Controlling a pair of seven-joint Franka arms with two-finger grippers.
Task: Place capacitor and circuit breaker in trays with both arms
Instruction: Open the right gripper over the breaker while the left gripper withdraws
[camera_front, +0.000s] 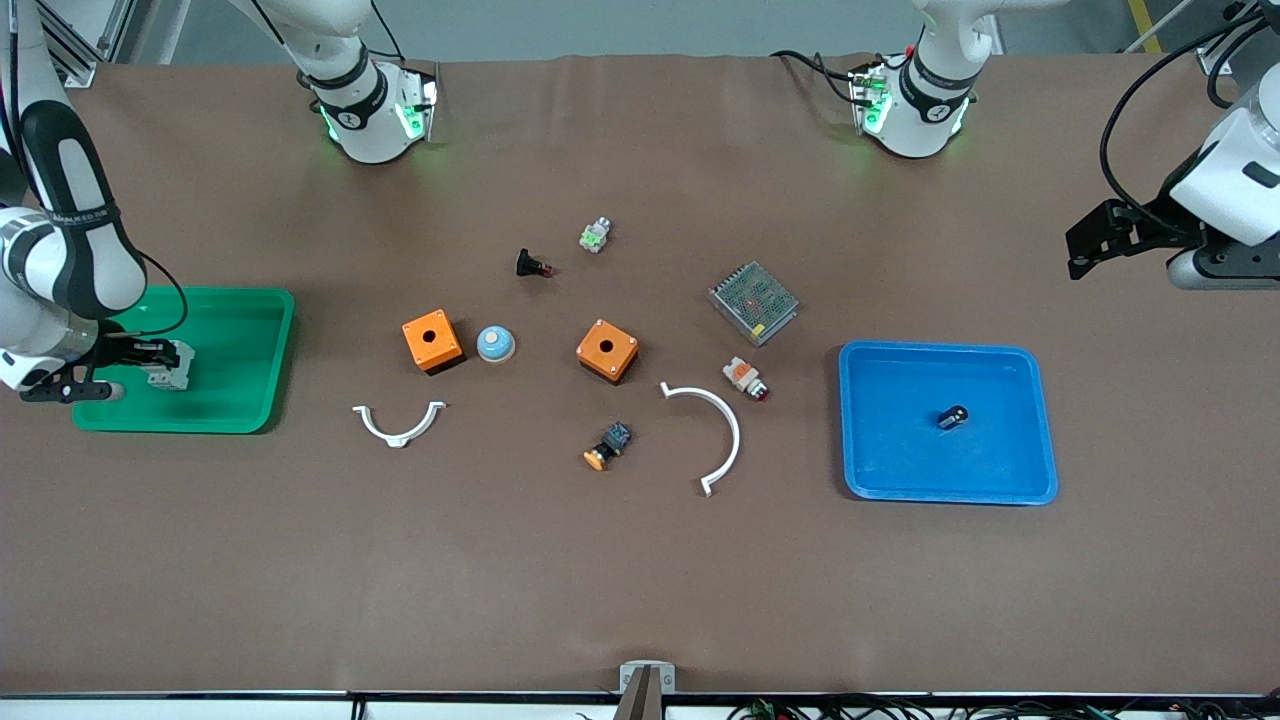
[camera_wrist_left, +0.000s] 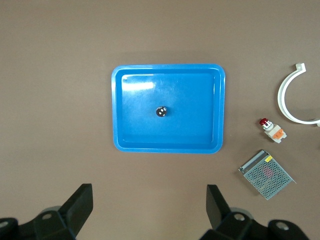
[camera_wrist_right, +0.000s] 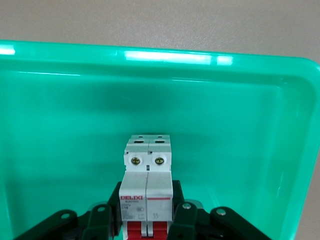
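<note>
The right wrist view shows the circuit breaker (camera_wrist_right: 148, 180)'s red levers, cut off at the frame edge

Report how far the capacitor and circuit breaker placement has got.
Done: the tiny black cylindrical capacitor lies in the blue tray, and the left gripper is open, up off it. In hand: the right gripper holds the white-grey circuit breaker over the green tray. Left: release it.
</note>
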